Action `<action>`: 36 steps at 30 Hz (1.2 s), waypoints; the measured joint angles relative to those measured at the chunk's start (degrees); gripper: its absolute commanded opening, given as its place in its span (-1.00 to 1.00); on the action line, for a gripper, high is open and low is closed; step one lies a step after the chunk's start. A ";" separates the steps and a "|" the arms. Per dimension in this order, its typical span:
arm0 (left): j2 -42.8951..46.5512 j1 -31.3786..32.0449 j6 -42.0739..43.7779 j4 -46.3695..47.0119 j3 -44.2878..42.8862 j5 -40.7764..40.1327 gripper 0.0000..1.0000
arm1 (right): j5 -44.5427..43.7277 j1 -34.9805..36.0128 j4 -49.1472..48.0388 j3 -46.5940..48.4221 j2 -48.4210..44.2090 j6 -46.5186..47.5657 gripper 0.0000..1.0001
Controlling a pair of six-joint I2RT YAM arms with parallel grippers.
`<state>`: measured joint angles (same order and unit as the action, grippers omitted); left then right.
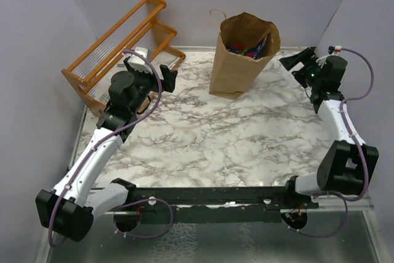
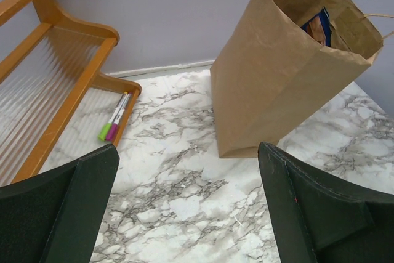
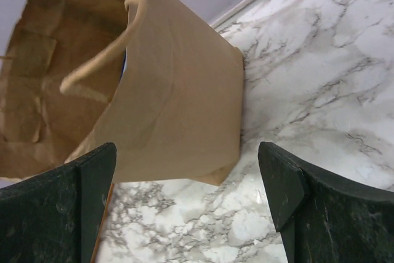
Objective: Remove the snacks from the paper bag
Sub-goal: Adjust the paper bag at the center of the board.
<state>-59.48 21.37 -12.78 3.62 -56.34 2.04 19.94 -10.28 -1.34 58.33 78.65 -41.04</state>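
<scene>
**Both my grippers open, the snacks inside the bag**

The tall brown kraft paper bag (image 1: 237,69) stands upright at the far middle of the grey-veined white marble table (image 1: 215,137), its mouth open to the ceiling. From overhead I see the small glossy snack packets (image 1: 246,48) down in that mouth, showing red, blue and a bit of teal. How many there are I cannot tell. My left wrist camera catches only a sliver of blue and orange-brown wrapper past the bag's rim. One thin twisted paper loop handle (image 1: 217,14) arches up from the far left edge of the rim.

My left gripper (image 1: 152,71) hovers to the left of the bag, clear of it, with its two dark fingers spread wide and nothing between them. It is just in front of the orange wooden slatted rack (image 1: 117,47), and a green marker and a purple marker (image 2: 114,120) lie side by side on the rack's lowest shelf.

My right gripper (image 1: 300,64) hangs to the right of the bag, pointing toward it without touching. Its fingers are also parted fully and hold nothing.
</scene>
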 measured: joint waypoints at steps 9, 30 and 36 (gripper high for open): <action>-0.83 0.52 -0.02 0.68 0.02 0.57 0.98 | 12.90 -4.52 -1.53 12.37 12.22 -6.36 0.99; -1.55 0.52 -0.02 0.70 0.02 2.25 0.98 | 20.59 -4.52 -6.73 6.71 7.82 -13.84 0.84; -1.55 0.79 -0.24 0.72 0.02 2.78 0.98 | 19.41 -4.81 -7.32 5.73 3.58 -11.78 0.75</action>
<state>-61.04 22.15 -13.02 4.34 -56.31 4.82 39.35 -15.09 -8.67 64.05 82.24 -52.82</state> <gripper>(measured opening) 0.992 0.906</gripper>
